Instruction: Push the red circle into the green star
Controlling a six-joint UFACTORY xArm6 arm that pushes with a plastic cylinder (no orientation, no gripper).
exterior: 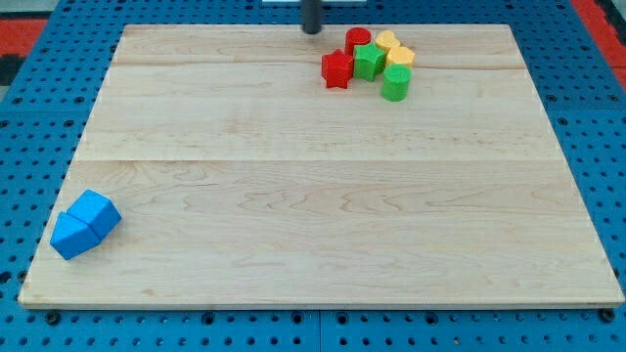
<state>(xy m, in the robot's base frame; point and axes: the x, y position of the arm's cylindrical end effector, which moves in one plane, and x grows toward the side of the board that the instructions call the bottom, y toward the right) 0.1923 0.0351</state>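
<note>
The red circle (357,40) stands near the view's top, right of centre, touching the green star (369,61) just below it. A red star (337,68) sits left of the green star. Two yellow blocks, one (387,41) above the other (400,57), lie right of the red circle. A green cylinder (395,83) stands below them. My tip (311,30) is at the board's top edge, left of the red circle and apart from it.
Two blue blocks, a cube (95,212) and a second blue block (71,236), lie together at the view's bottom left near the board's edge. The wooden board (313,196) rests on a blue perforated table (29,117).
</note>
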